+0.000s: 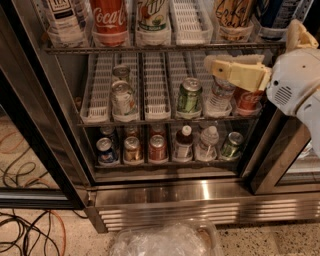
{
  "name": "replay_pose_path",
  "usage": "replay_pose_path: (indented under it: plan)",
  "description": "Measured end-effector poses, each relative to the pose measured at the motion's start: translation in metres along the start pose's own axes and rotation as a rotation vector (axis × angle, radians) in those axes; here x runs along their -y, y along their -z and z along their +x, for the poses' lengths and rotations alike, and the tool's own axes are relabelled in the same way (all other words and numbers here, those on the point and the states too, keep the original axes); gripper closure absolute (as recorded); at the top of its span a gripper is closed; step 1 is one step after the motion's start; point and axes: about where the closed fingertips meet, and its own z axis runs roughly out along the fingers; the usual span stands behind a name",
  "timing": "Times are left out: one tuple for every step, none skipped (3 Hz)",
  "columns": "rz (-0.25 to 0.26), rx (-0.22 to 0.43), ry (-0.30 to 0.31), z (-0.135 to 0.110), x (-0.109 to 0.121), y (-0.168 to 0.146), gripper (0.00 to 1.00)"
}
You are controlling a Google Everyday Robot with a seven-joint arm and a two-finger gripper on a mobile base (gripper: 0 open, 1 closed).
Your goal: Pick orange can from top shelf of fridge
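Note:
The orange can (233, 13), gold-orange with black scrawl, stands on the top shelf (165, 48) of the fridge (165, 192), in the second lane from the right; its top is cut off by the frame. My gripper (211, 65) reaches in from the right, pointing left. It sits just below the top shelf's front edge, a little under and right of the orange can, in front of a water bottle on the middle rack.
A red Coca-Cola can (108, 16) and other drinks share the top shelf. A green can (189, 95), a water bottle (218, 97) and a red can (247, 99) stand on the middle rack. The dark door frame (30, 130) is left. Cables (25, 235) and a plastic bag (165, 240) lie on the floor.

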Motion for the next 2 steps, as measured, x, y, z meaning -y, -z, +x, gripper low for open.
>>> replay_pose_path:
  plan:
    - [-0.037,-0.001,-0.009,0.0047,0.001,-0.0174,0.0]
    - [-0.034,0.0,-0.004,0.0053,0.0043,-0.0251,0.0]
